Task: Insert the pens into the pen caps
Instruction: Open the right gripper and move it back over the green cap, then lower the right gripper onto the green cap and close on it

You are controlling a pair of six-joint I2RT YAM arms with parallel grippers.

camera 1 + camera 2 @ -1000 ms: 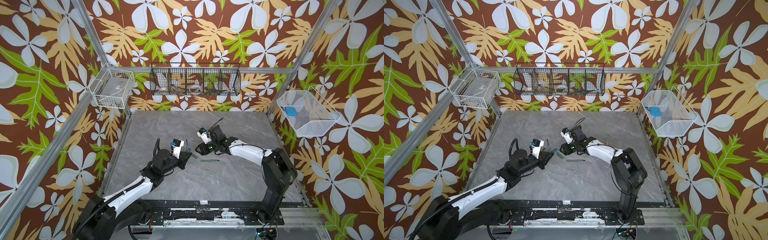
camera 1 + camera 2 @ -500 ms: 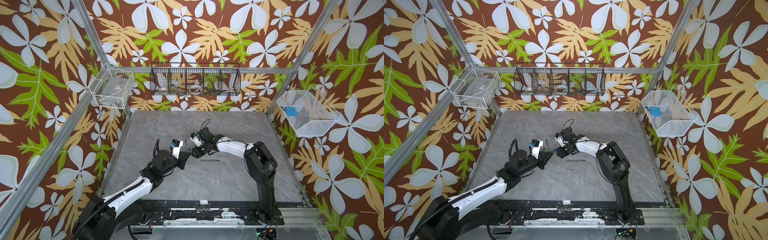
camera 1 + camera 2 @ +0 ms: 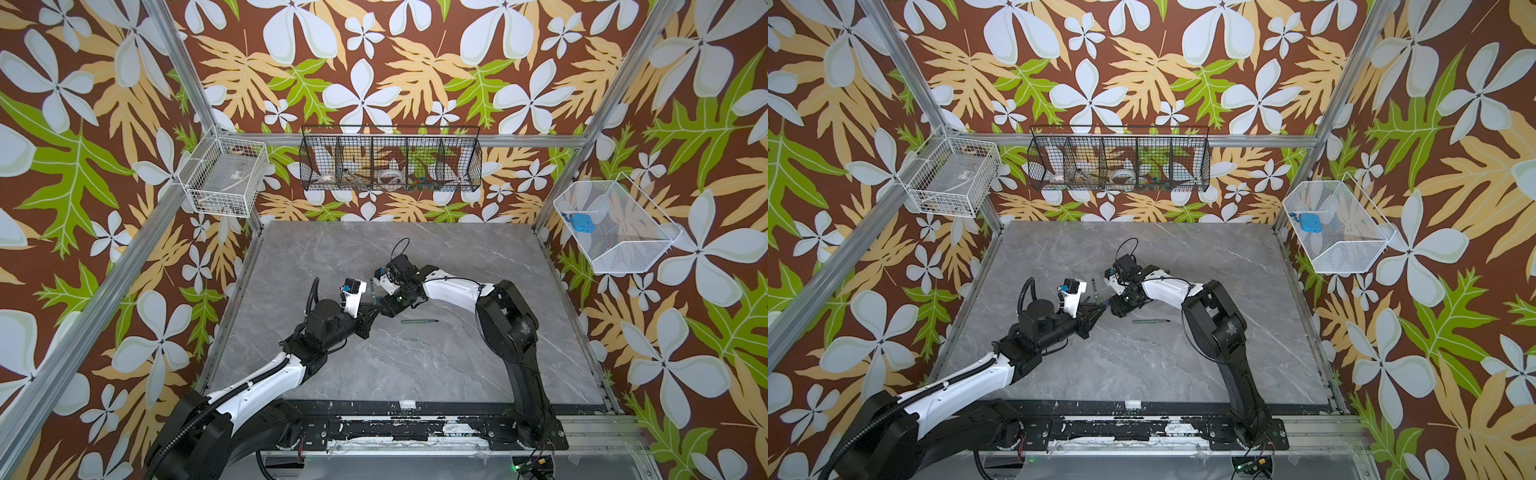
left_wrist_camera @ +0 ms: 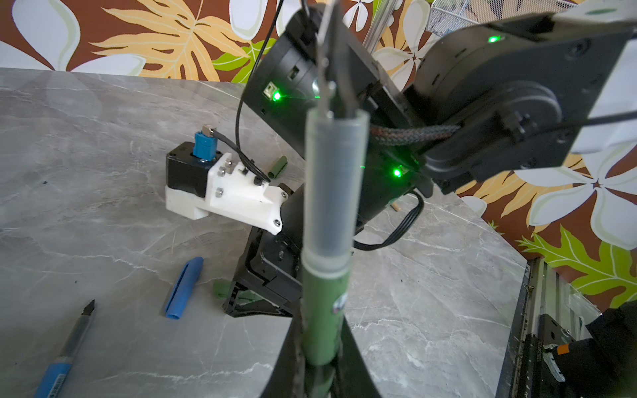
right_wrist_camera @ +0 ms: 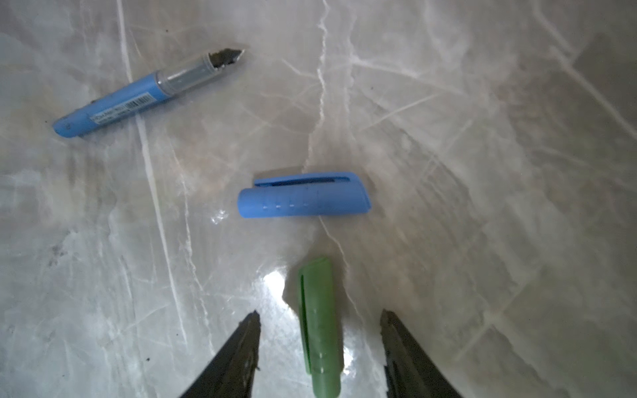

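Note:
My left gripper [image 4: 320,330] is shut on a green pen [image 4: 327,310] whose clear grip section and tip point away towards the right arm. In both top views this gripper [image 3: 371,311] sits mid-table, nearly touching the right gripper [image 3: 386,308]. The right gripper [image 5: 320,312] is open and low over the table, its fingers either side of a green cap [image 5: 319,320] without touching it. Just beyond that cap lie a blue cap [image 5: 303,194] and a blue pen [image 5: 138,98]. A second green pen [image 3: 419,321] lies to the right of the grippers.
Another green cap [image 4: 278,166] lies behind the right wrist. A black wire basket [image 3: 390,166] hangs on the back wall, a white basket [image 3: 224,178] on the left frame and another white basket [image 3: 615,224] on the right. The right arm's body crowds the held pen's tip.
The right arm has swung left and down, bringing its open gripper over the green cap beside the left gripper. The left arm and its pen have held still.

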